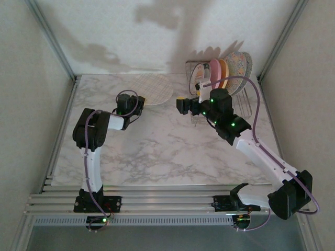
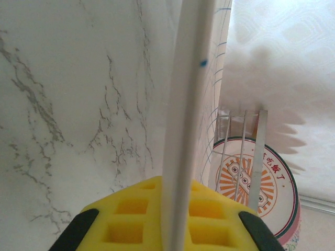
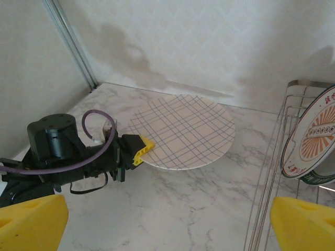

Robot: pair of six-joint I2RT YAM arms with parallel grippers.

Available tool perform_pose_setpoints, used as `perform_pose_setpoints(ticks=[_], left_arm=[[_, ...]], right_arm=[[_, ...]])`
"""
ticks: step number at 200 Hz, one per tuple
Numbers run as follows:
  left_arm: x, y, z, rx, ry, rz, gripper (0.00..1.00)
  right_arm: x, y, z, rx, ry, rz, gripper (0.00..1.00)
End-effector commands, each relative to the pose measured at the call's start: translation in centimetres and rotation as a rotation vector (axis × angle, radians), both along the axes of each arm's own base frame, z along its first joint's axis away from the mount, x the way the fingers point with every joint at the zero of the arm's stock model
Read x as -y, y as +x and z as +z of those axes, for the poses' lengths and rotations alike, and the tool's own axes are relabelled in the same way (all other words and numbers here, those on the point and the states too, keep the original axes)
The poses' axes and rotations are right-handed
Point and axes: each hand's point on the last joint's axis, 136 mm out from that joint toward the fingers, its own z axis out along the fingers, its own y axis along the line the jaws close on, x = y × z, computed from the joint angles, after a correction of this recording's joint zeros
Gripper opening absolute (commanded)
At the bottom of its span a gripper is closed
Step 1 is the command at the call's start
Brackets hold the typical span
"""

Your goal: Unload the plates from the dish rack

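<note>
Bright light throws soft shadows on wall (image 1: 104, 26).

Far right of table (image 1: 157, 151): dish rack (image 1: 245, 102), plates (image 1: 226, 73) upright inside. To its left, apart: lone plate (image 1: 156, 88).

A grid-lined plate (image 3: 180, 130) sits near-level over the counter (image 1: 157, 151); emblem plate (image 3: 314, 138), pink plate (image 1: 214, 72), orange plate (image 1: 223, 70) and floral plates (image 1: 238, 65) stand on edge in the silver dish rack (image 1: 244, 102).

We see the left hand (image 3: 140, 150) clamped on the rim of a blue-checked plate (image 3: 183, 130), held roughly level, low over the marble surface (image 3: 172, 204). At right, a white plate (image 3: 314, 138) with an orange emblem and dark rim stands in the dish rack (image 3: 272, 172). Our right hand (image 3: 168, 225) has its yellow fingers wide apart.
</note>
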Motion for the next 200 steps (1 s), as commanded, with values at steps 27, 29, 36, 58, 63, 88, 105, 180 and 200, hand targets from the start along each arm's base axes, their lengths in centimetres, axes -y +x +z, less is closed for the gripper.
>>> perform_pose_setpoints(ticks=[27, 29, 36, 58, 63, 88, 105, 180, 200], left_arm=[[0.2, 1.1, 1.4, 0.071, -0.005, -0.027, 0.0], [0.2, 1.1, 1.4, 0.069, -0.004, -0.028, 0.0], [0.2, 1.1, 1.2, 0.066, -0.002, -0.029, 0.0], [0.2, 1.2, 0.8, 0.055, 0.002, -0.03, 0.0], [0.2, 1.2, 0.6, 0.049, 0.004, -0.031, 0.0], [0.3, 1.2, -0.3, 0.024, 0.003, -0.042, 0.0], [0.5, 1.1, -0.9, 0.013, 0.0, -0.049, 0.0], [0.5, 1.0, -2.0, -0.044, 0.018, -0.061, 0.18], [0.4, 0.9, -1.7, -0.057, 0.031, -0.063, 0.35]], right_arm=[[-0.8, 0.2, 1.6, 0.042, 0.03, 0.025, 0.99], [-0.8, 0.1, 1.6, 0.042, 0.03, 0.026, 0.99], [-0.9, 0.1, 1.7, 0.043, 0.034, 0.029, 0.99], [-1.1, 0.1, 1.6, 0.041, 0.038, 0.037, 0.99], [-1.1, 0.1, 1.7, 0.04, 0.038, 0.039, 0.99], [-1.1, 0.0, 1.6, 0.036, 0.039, 0.042, 0.99], [-1.1, -0.1, 1.6, 0.033, 0.042, 0.046, 0.99], [-0.9, -0.4, 1.4, 0.022, 0.044, 0.045, 0.99], [-0.9, -0.5, 1.7, 0.028, 0.044, 0.044, 0.99]])
